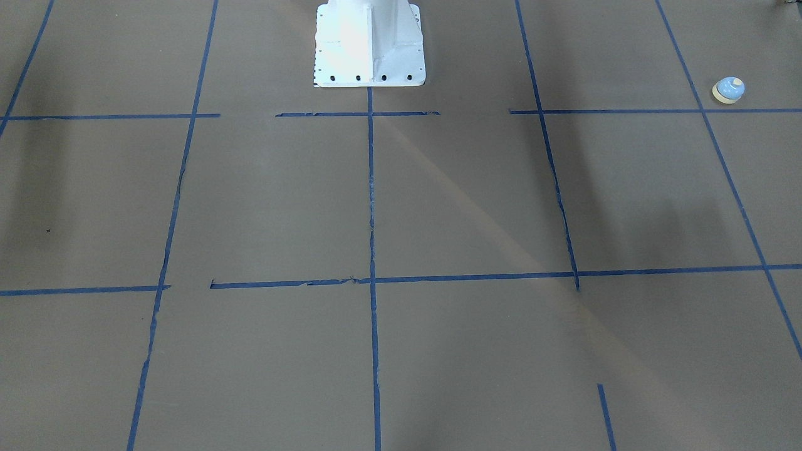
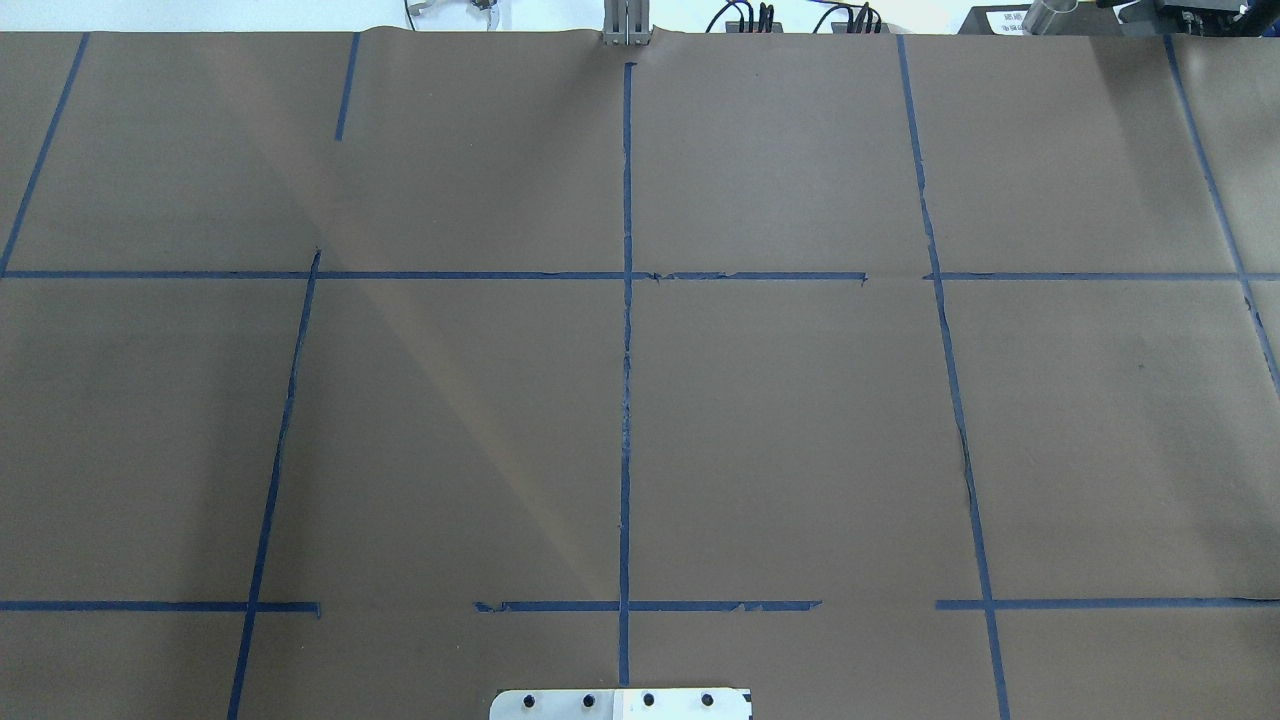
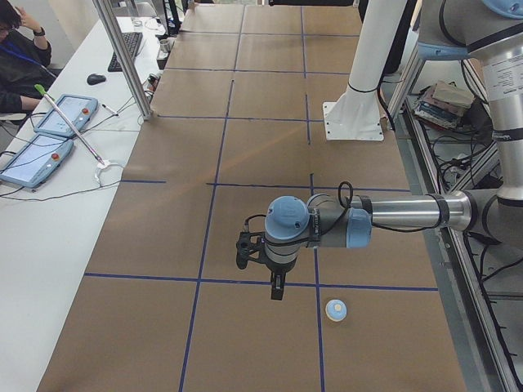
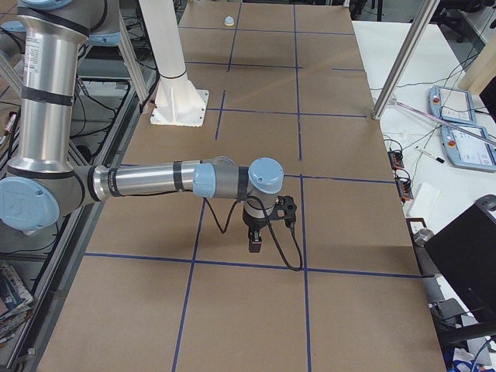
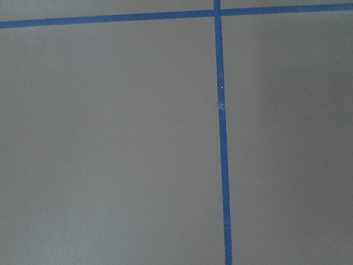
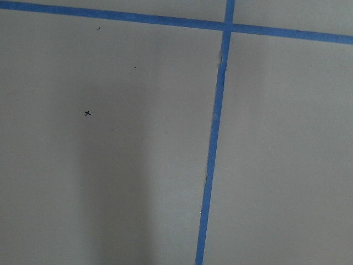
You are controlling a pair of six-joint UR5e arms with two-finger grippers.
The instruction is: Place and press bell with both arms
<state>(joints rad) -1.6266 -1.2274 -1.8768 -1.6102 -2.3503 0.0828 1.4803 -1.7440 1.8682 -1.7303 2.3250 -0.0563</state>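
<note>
Brown taped table (image 1: 476, 200), bell (image 1: 729, 89) near left end effector (image 3: 278, 287)

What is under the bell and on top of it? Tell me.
The bell sits on the brown table cover. A cream button tops its blue dome; nothing else rests on it. The patch beneath its base is hidden.

The left pincer (image 3: 278, 290) and right pincer (image 4: 254, 242) show only from the ends of the desk (image 3: 245, 163), their jaws too small to judge. The white pedestal (image 1: 369, 44) is cut off at the top edge. The far-off bell (image 4: 229, 21) is a speck, and a seated operator (image 3: 20, 57) is cropped.
</note>
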